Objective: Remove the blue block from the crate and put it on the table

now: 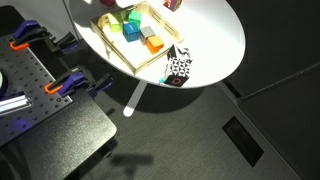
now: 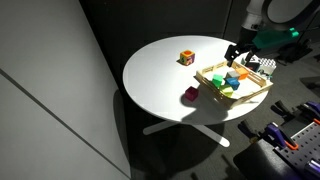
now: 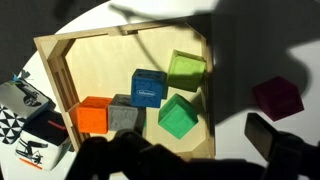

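The blue block (image 3: pixel 148 87) sits inside the crate (image 3: pixel 100 55), near the middle of its pale floor. It has not been lifted. Around it lie two green blocks (image 3: pixel 186 70) – one toward the far rim, one nearer the camera – with a grey block (image 3: pixel 126 115) just beside it and an orange block (image 3: pixel 92 116) next to the grey one. The tool (image 3: pixel 190 150) hangs above the crate – its dark fingers stand well apart, with nothing between them. In an exterior view the crate rests near the edge of the round white surface (image 2: pixel 160 70). A dark red block (image 3: pixel 277 97) lies on the surface outside the crate, and a black-and-white patterned cube (image 1: pixel 178 68) stands near the rim.
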